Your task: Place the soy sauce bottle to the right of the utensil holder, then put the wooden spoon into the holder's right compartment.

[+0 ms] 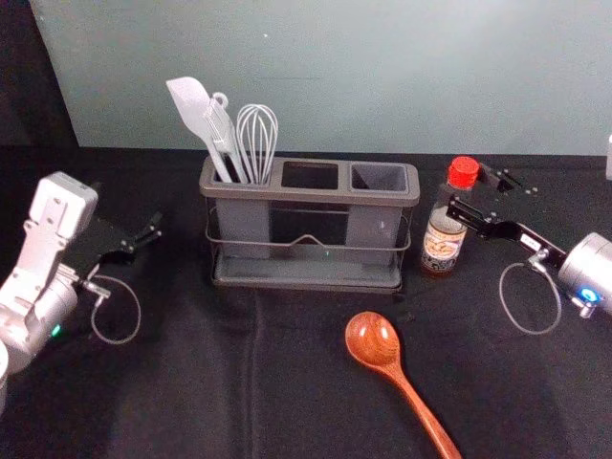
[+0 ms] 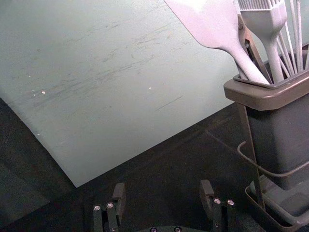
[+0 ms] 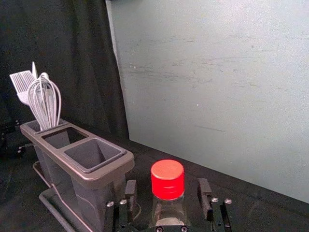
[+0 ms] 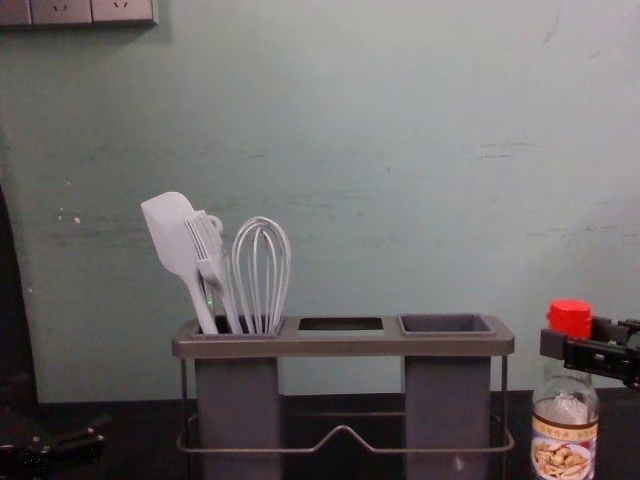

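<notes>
Position of the wooden spoon (image 1: pixel 394 371) relative to the right gripper (image 3: pixel 167 187).
Spoon lies robot-side of the utensil holder (image 1: pixel 316 196), bowl toward it, handle slanting near-right; the right arm seems nearer. Right jaws stand parted either side of the upright soy sauce bottle (image 1: pixel 442 241), just right of the holder; the left gripper (image 2: pixel 163 189), empty and spread, is at the holder's left.

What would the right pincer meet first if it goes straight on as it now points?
Most likely the soy sauce bottle, which stands between the fingers of the open right pincer; how deep is unclear.
</notes>
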